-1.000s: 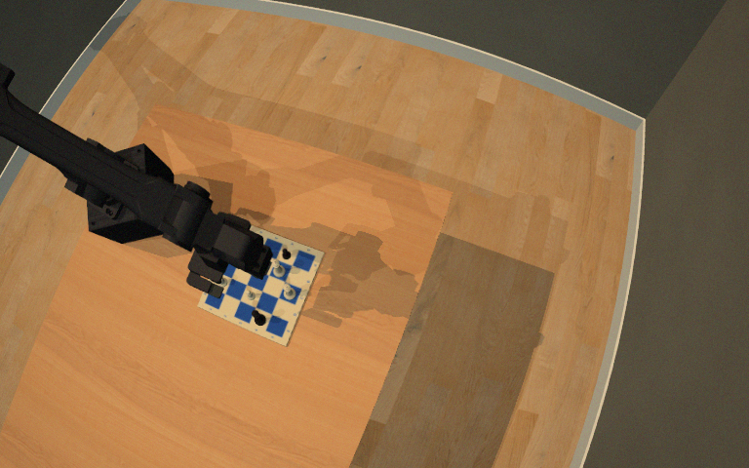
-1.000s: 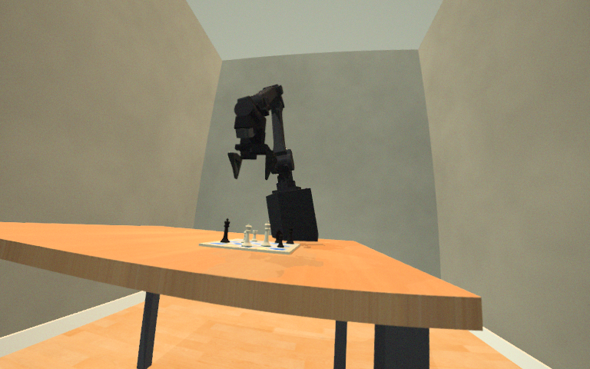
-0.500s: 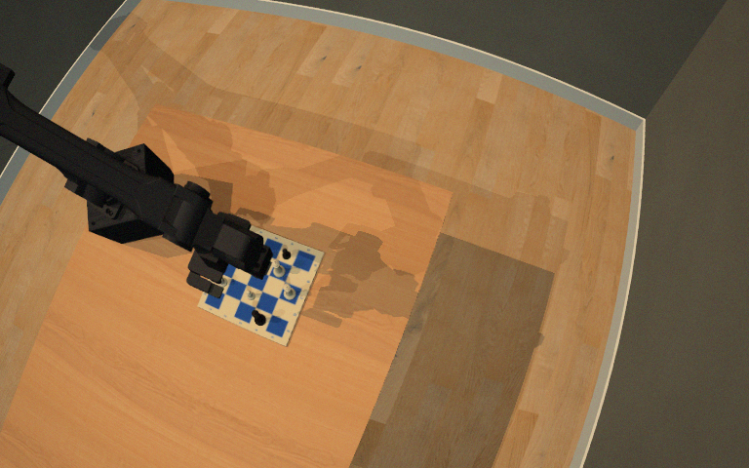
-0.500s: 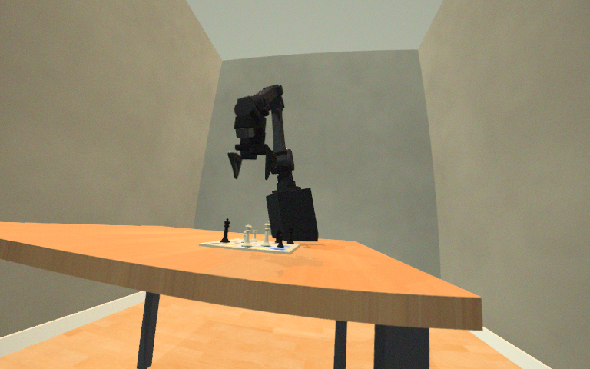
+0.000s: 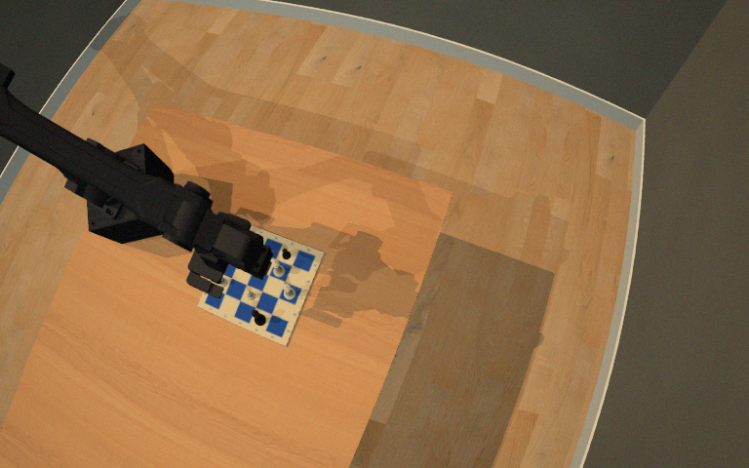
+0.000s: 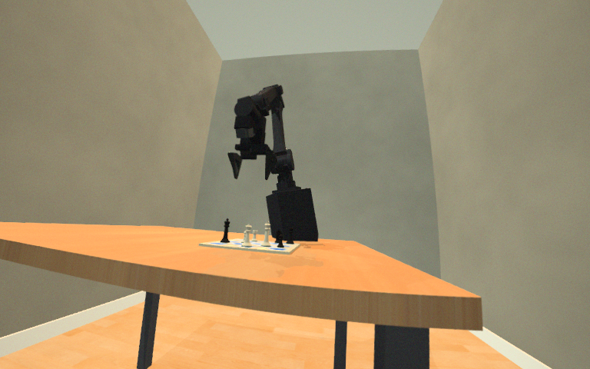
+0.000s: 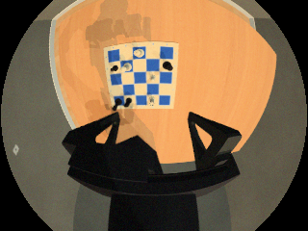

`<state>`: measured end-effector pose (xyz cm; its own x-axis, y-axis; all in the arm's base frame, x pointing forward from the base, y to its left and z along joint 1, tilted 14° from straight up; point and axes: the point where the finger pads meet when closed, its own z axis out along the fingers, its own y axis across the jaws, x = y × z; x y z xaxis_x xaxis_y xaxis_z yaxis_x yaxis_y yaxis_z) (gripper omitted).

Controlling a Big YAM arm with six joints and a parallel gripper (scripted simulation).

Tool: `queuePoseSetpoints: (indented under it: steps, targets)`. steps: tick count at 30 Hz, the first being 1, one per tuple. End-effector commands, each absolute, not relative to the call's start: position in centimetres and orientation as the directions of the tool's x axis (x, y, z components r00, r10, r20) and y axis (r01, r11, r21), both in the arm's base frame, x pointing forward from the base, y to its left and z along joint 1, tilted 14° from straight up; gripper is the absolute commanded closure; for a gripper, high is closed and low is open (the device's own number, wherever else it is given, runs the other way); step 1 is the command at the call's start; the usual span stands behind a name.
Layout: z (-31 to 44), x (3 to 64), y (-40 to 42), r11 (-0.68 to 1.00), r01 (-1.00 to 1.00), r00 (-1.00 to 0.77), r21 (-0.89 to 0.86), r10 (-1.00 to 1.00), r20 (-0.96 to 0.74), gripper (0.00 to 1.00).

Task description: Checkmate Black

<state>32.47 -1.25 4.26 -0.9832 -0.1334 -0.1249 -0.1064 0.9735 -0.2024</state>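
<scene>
A small blue-and-cream chessboard lies on the wooden table. Black pieces stand on it: a tall one near one edge, another at the far side, and a small pawn. Several white pieces stand between them, one tall, another beside it. My gripper is open and empty. It hangs high above the board's edge nearest the arm base and covers some squares in the overhead view.
The arm's dark base block stands on the table just behind the board. The table's front edge is well away from the board. Walls enclose the room on three sides.
</scene>
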Motion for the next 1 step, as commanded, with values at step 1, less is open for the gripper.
queuePoseSetpoints:
  steps: [1]
  targets:
    - [5.09, 33.30, -0.67, 0.973, -0.105, -0.978, -0.204, -0.138, -0.155, 0.00]
